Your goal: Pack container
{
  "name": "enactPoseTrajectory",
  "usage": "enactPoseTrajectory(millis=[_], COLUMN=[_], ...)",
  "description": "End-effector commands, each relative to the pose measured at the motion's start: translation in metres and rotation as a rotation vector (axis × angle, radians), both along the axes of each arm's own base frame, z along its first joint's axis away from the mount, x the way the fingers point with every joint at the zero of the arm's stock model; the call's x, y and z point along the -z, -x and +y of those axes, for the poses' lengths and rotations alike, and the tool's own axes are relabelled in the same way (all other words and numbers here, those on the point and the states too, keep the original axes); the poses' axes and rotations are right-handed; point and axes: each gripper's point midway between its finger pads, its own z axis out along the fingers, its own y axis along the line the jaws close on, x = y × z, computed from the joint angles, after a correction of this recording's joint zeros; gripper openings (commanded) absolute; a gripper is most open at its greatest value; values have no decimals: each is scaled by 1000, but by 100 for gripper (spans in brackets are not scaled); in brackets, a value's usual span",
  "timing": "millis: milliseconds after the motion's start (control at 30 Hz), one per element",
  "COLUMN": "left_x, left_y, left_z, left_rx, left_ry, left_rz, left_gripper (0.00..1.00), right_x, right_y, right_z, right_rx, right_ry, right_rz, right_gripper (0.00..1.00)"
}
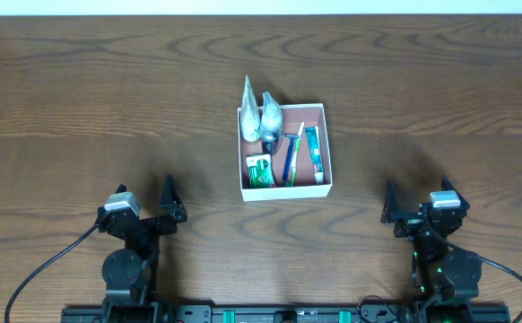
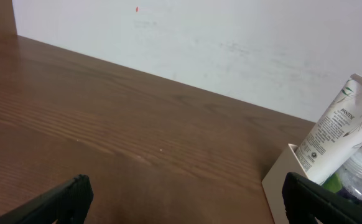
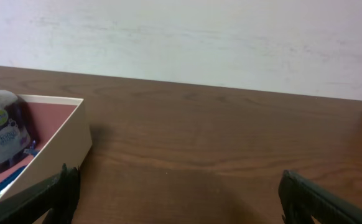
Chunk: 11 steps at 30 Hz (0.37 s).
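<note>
The container (image 1: 324, 119) is a shallow white box with a pinkish-brown bottom in the middle of the table. In it lie a white tube (image 1: 248, 112), a clear bottle (image 1: 270, 115), a small green pack (image 1: 259, 170), a toothbrush (image 1: 291, 161) and a toothpaste tube (image 1: 314, 151). My left gripper (image 1: 160, 208) is open and empty, well to the front left of the box. My right gripper (image 1: 403, 213) is open and empty to the front right. The left wrist view shows the box corner (image 2: 280, 180) and the white tube (image 2: 333, 134). The right wrist view shows the box wall (image 3: 56, 152).
The brown wooden table (image 1: 82, 108) runs out on all sides of the box. A white wall (image 2: 231, 43) stands behind the table's far edge. Cables trail from both grippers at the front edge.
</note>
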Motion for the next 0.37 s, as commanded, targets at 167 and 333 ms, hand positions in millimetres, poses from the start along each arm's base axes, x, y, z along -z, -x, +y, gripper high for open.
enactPoseTrajectory(millis=[167, 333], left_x=[17, 17], left_y=[1, 1], left_z=[3, 3], left_rx=[-15, -15], left_ry=[-21, -21], left_rz=[53, 53], left_gripper=[98, 98], right_x=[0, 0], right_y=[0, 0], right_z=[0, 0], right_rx=[0, 0], right_ry=[11, 11], right_rz=[-3, -3], right_gripper=[99, 99])
